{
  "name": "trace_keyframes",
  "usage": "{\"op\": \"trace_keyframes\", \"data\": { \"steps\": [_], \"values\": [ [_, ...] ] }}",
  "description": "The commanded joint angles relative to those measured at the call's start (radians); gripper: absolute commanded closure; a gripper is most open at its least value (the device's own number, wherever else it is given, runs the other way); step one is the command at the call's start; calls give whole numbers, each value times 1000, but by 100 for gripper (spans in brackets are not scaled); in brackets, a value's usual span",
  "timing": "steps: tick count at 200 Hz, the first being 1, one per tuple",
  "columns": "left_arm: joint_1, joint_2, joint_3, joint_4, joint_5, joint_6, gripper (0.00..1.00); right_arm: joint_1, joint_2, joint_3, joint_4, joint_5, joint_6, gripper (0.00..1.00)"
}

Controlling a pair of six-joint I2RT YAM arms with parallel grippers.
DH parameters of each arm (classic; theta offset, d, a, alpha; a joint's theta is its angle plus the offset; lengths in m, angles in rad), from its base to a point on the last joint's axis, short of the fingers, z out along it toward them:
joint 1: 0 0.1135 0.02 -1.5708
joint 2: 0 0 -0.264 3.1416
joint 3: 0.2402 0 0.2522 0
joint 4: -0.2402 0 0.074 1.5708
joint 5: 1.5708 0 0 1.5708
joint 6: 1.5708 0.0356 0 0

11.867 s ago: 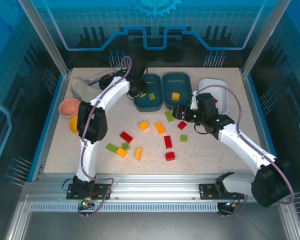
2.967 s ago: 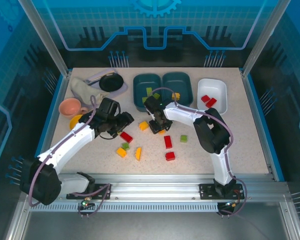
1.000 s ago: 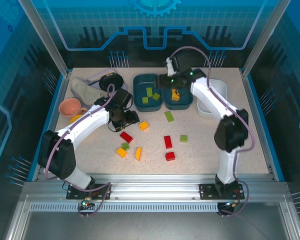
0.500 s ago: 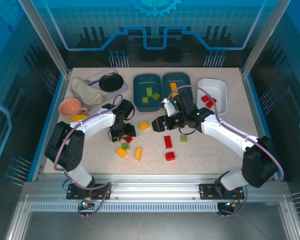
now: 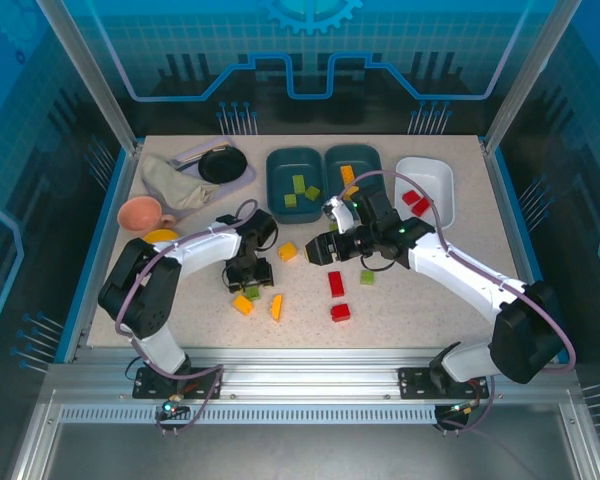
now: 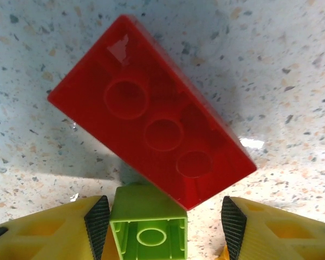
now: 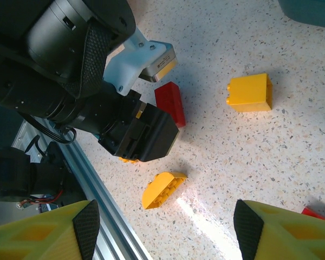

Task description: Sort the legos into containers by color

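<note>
The left arm (image 5: 195, 243) and right arm (image 5: 458, 272) were built of white tubular links with black motor housings at the joints. A purplish-grey cable (image 5: 442, 200) looped along each. The left hand (image 6: 165, 225) and right hand (image 7: 167, 227) had yellow fingers (image 6: 49, 238) faced with black ribbed pads (image 6: 98, 219).

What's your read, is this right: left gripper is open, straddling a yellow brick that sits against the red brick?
Not quite. The brick between the fingers of the left gripper is light green, not yellow. The left wrist view shows the light green brick against the lower edge of the red brick. The rest holds: the jaws are open, with a gap on each side of the brick.
</note>
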Motion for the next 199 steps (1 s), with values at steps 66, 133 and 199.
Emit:
{"op": "trace_keyframes", "data": {
  "steps": [66,133,199],
  "values": [
    [-54,42,-26,-4,-52,-42,56,9,17,-3,-14,-21,-1,32],
    [-57,-29,157,-77,-104,-53,72,-24,-82,-29,23,49,43,34],
    [14,200,659,-131,-123,-19,72,-181,-177,-166,378,208,311,31]
  ]
}}
